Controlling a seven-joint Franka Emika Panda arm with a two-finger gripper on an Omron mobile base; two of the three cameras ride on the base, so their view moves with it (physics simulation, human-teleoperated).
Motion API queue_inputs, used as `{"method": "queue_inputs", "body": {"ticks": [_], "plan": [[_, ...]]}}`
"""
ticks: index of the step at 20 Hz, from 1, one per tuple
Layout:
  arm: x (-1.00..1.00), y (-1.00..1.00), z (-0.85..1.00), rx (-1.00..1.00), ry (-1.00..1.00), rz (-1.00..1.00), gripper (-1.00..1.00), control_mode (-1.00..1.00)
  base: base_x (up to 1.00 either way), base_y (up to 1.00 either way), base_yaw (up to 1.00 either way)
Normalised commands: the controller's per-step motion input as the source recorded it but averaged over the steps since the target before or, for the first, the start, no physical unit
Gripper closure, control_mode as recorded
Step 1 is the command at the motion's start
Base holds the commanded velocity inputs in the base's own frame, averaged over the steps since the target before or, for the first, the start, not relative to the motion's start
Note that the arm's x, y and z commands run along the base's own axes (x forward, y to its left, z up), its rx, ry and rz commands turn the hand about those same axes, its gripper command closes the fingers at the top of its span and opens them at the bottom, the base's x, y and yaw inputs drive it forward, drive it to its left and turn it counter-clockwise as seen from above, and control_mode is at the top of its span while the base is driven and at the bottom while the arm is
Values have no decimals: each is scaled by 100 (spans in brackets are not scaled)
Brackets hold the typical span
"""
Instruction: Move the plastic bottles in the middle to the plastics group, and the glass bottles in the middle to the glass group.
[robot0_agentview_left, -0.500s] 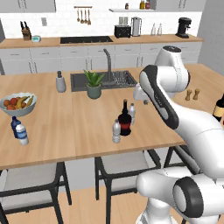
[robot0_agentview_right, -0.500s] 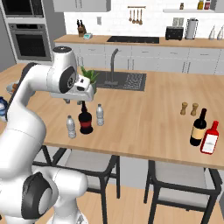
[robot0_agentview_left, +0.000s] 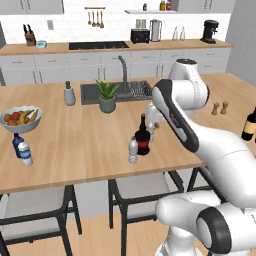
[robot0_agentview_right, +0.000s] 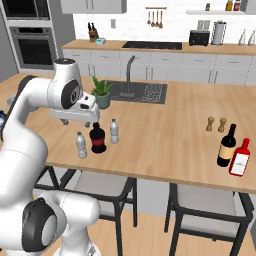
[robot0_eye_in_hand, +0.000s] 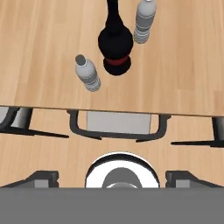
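fruit bowl (robot0_agentview_left: 20, 125): fruit inside | sink (robot0_agentview_left: 117, 92): contents unclear | pincer (robot0_agentview_right: 91, 121): open

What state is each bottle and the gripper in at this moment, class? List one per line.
gripper: open, raised short of the middle bottles, holding nothing.
wide dark bottle: upright, in the middle.
near clear bottle: upright, beside it.
far clear bottle: upright, on its other side.
wine bottle: upright, at the counter's right end.
dark blue bottle and blue-capped bottle: upright by the fruit bowl.
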Motion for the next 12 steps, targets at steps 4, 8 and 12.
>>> {"method": "queue_inputs", "body": {"ticks": [4,8,12], "plan": [[7,59,-44,0,5,0,-100,-100,0,0,0],[40,52,-33,0,0,0,-100,-100,0,0,0],[46,22,-23,-1,0,0,-100,-100,0,0,0]]}}
